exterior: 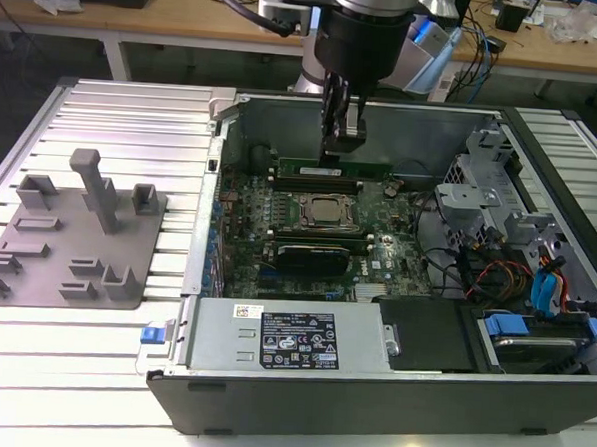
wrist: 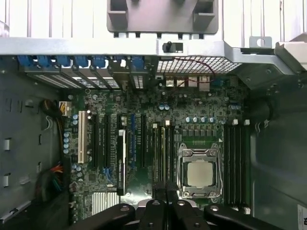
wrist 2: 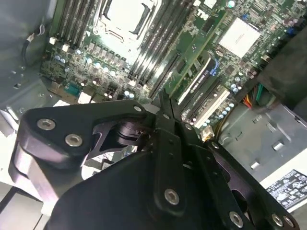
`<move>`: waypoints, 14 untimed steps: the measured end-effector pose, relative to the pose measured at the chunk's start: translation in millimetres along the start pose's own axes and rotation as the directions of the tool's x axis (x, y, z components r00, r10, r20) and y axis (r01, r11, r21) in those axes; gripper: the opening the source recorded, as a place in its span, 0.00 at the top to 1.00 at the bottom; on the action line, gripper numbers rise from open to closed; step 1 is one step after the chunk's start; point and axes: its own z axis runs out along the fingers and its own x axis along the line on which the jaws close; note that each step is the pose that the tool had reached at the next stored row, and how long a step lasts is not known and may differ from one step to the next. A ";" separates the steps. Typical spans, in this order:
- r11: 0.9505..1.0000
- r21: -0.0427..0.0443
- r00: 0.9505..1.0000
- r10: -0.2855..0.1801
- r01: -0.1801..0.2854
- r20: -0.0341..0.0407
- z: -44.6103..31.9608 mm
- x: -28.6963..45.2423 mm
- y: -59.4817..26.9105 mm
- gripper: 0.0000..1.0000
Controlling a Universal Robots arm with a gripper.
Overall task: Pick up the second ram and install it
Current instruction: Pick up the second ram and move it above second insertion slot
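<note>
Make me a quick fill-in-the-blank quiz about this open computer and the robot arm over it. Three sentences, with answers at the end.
1. The gripper reaches into the open computer case, holding a green ram stick ____ the motherboard.
2. The grey holder tray lies on the exterior view's ____ side of the case.
3. The motherboard around the processor socket is ____ in colour.

Missing words: above; left; green

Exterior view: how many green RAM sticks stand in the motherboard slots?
None that I can see: the green RAM stick in view is held in the gripper, above the slots. Another may be hidden.
</note>
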 end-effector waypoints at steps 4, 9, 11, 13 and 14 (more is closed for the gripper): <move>1.000 0.000 1.000 -0.011 0.011 -0.001 7.6 -7.0 -0.4 0.91; 1.000 0.000 1.000 -0.031 0.031 -0.001 26.8 -10.5 -1.3 0.91; 0.999 0.000 0.999 -0.036 0.036 -0.002 35.4 -11.0 -1.7 0.91; 0.999 0.000 0.999 -0.039 0.039 -0.002 43.2 -11.4 -2.1 0.91; 0.999 0.000 0.999 -0.040 0.040 -0.002 45.8 -11.5 -2.2 0.91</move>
